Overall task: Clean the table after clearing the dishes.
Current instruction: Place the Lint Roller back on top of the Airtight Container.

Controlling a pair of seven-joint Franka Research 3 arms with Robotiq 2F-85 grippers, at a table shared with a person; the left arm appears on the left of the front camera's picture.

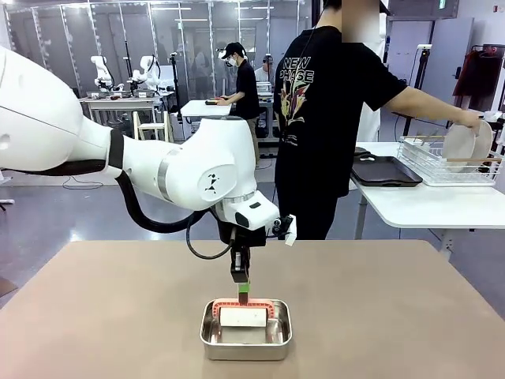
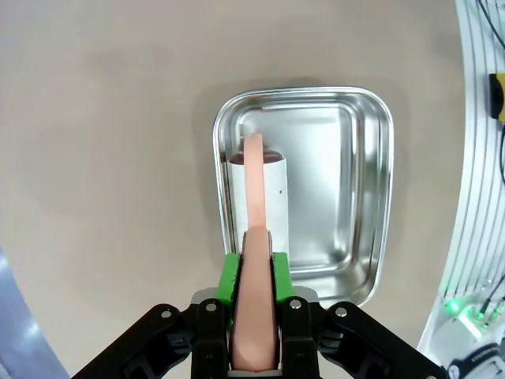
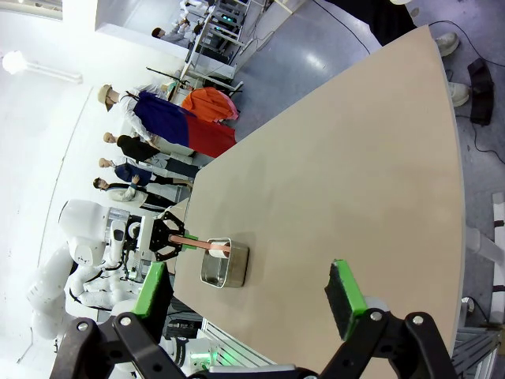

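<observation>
Pan (image 1: 245, 332) near my table (image 1: 394, 316) edge, centre; scraper (image 1: 243, 313) in pan; person's plate (image 1: 460, 144) in rack (image 1: 450, 166), far right.

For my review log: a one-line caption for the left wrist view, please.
Left gripper shut on a pink handle of a white tool lying in the steel pan on the table.

lab room behind my rig

from the front camera i see a grey floor (image 1: 71, 213) running back to a wall of glass partitions (image 1: 118, 39) under ceiling strip lights (image 1: 189, 20). a white side table (image 1: 410, 205) stands at the right, carrying a wire rack (image 1: 450, 166) and a dark tray (image 1: 384, 170). farther back sits another white table (image 1: 203, 108), with a wooden chair (image 1: 151, 126) near it. a dark red garment (image 1: 480, 73) hangs at the far right.
</observation>
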